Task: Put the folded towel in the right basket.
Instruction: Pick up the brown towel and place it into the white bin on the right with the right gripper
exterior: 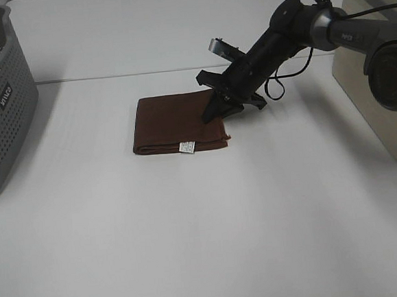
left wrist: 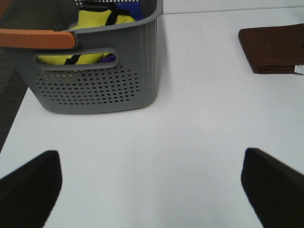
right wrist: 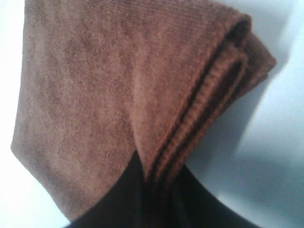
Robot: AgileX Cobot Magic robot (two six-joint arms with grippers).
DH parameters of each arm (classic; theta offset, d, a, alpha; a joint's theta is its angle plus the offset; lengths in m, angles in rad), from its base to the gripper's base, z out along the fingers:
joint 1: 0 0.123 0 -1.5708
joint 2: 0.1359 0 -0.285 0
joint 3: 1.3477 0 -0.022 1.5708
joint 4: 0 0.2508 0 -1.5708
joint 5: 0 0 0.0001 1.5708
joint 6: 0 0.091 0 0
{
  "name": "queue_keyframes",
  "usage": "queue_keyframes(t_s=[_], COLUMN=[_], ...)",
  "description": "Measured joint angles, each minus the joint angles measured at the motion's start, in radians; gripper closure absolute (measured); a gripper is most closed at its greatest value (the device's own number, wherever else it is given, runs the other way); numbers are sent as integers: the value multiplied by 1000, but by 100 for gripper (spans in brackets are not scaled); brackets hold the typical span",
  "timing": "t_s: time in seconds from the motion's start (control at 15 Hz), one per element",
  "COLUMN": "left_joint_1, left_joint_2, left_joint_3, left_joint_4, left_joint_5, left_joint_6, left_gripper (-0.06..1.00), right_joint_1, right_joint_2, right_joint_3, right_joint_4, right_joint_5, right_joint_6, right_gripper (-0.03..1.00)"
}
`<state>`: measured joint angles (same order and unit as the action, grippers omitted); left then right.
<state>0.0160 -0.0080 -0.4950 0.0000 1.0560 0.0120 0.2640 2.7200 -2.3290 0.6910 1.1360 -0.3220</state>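
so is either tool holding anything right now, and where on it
The right tool pinches the brown towel at its right edge, across the stacked folded layers. The left tool is open and holds nothing.

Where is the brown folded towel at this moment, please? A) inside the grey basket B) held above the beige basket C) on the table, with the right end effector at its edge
C: the brown folded towel lies flat on the white table, with the right end effector at its right edge.
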Motion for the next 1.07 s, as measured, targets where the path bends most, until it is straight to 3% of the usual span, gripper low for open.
queue_keyframes(t_s=[0.27,0.6,0.8,1.0,1.07], left_joint_1=[0,0,0,0,0], left_joint_2=[0,0,0,0,0], left_joint_3=[0,0,0,0,0], left_joint_4=[0,0,0,0,0], left_joint_5=[0,0,0,0,0], left_joint_6=[0,0,0,0,0], left_gripper=[-3,-3,-3,-3,-3], right_joint_1=[0,1,1,1,1], right_joint_2=[-1,-119,-233,-369,-388], right_joint_3=[-28,-227,-308,-310,-310], right_joint_4=[9,-52,-184,-413,-444], right_joint_5=[13,72,80,86,86], right_joint_6=[-11,-18,-5,-2,-2], right_gripper=[90,90,90,90,90])
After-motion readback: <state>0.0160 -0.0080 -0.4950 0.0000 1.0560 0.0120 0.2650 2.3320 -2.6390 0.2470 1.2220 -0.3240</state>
